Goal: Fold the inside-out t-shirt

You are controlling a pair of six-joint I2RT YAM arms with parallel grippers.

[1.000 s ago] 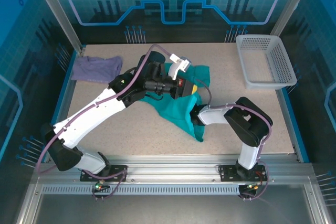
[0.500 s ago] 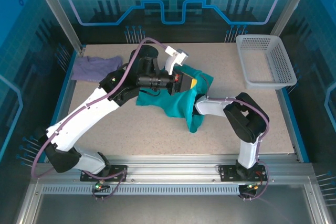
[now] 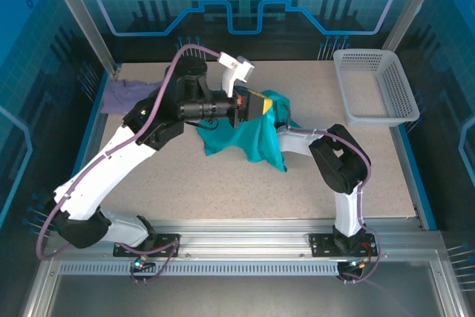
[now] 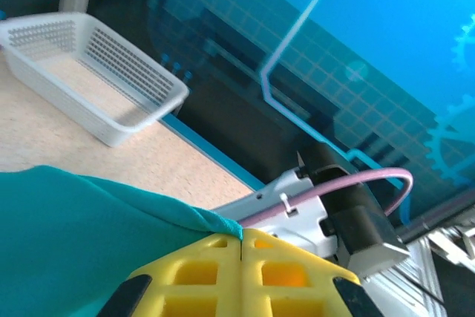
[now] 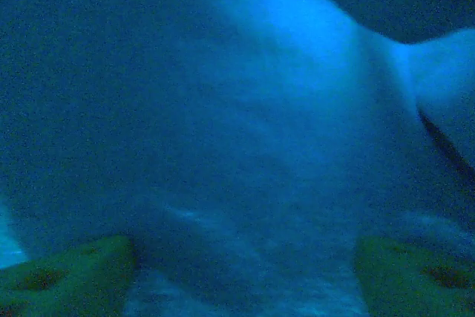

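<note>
Clamped tight, my left gripper (image 4: 242,246) pinches a fold of the inside-out t-shirt (image 3: 249,139), and the teal cloth hangs from that pinch down to the middle of the table (image 3: 223,183)! Over on my right, the right gripper (image 5: 241,283) has its fingers (image 5: 67,272) spread wide, tucked in under the draped shirt with fabric hanging close over them. Further out, a white basket (image 3: 369,119) stands at the far right corner and a lavender shirt (image 3: 119,98) lies at the far left, apart from the teal one.
</note>
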